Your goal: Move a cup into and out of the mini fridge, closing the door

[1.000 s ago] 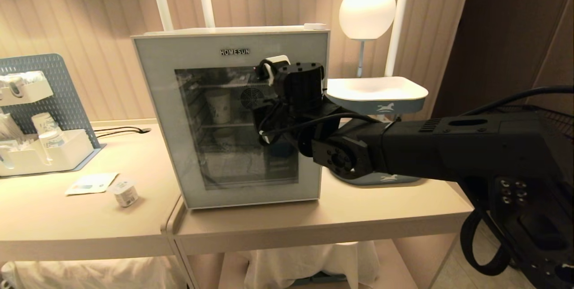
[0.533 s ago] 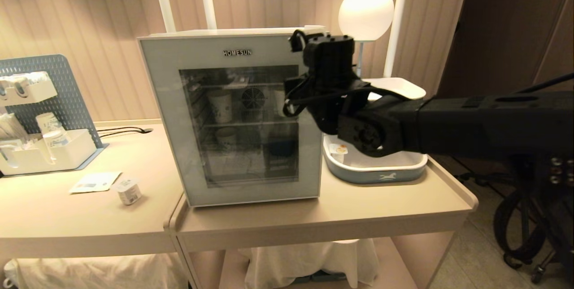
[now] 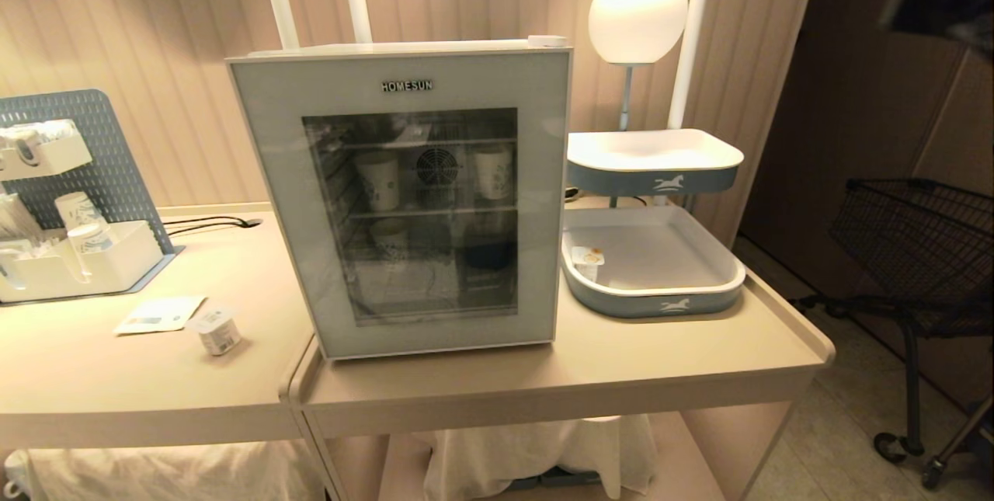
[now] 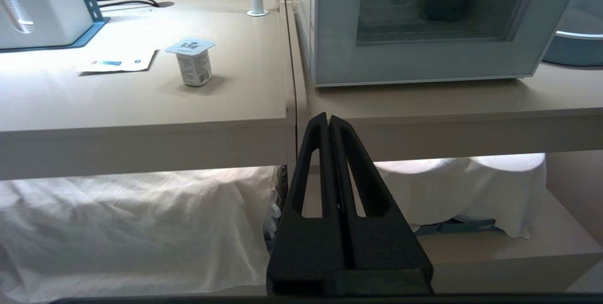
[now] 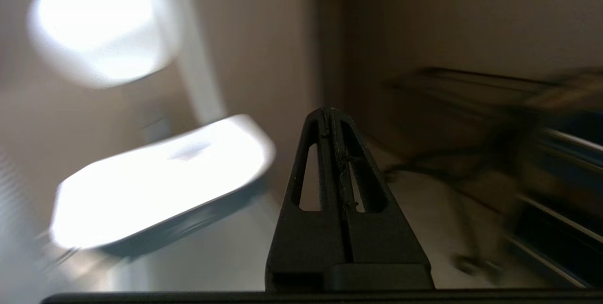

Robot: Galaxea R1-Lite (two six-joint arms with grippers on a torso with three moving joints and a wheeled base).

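- Head view: I am finding the door sitting flush on the fridge, with only part of my right arm showing, blurred, at the top right edge. The cup is standing upright on the left table, well left of the fridge and just beside a flat leaflet. Behind the glass, paper cups are sitting on the wire shelves. Right of the fridge, the lower tray is holding one small sachet at its near-left corner; the upper tray is showing nothing inside.
- Left wrist view: my left gripper is hanging below the table edge, fingers pressed together, gripping nothing. The cup is lying ahead of it, above and toward the left table; its axis is vertical, foil lid uppermost. I am judging this the nearer arm for any pick, needing a rise and a reach to that side.
- Right wrist view: my right gripper is likewise closed and empty, pointing toward the upper tray and lamp, away from the cup. The picture is smeared, so I am reading nothing finer there.
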